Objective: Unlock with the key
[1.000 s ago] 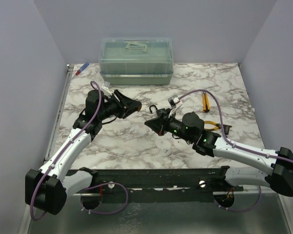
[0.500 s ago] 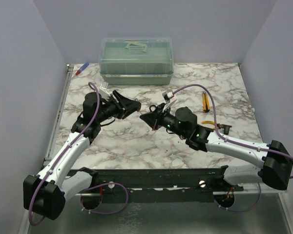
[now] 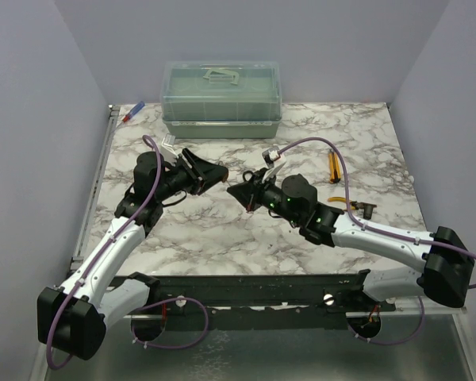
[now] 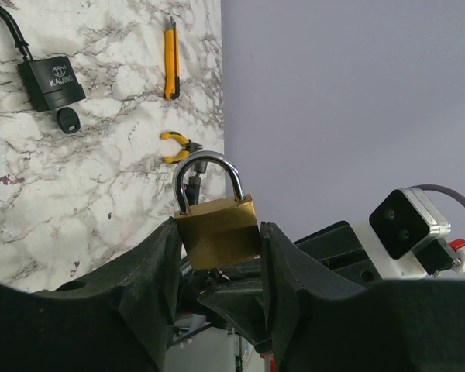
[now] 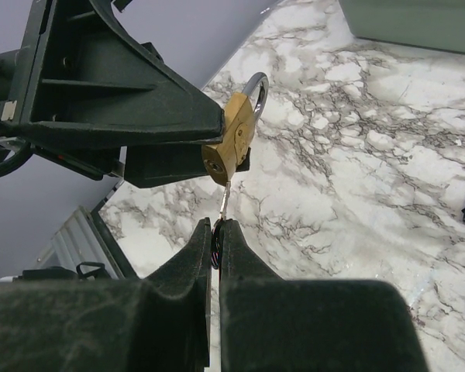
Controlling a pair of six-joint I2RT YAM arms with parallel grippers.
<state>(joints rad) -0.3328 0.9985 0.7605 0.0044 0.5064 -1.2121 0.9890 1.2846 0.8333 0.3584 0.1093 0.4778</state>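
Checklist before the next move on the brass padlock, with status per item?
1. Grip of left tool on brass padlock: ok, body sits between both fingers.
2. Pinch of right tool on key, metal end sticking out: ok.
3. Key aimed at keyhole: ok, roughly in line.
4. Key tip inside keyhole: cannot tell, it reaches the padlock's base.
5. Release of shackle: not ok, both legs sit in the body.

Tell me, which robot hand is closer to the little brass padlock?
Left. The left gripper clamps the brass padlock between its fingers. The right gripper is just short of it, pinching the key whose blade reaches the lock's underside.
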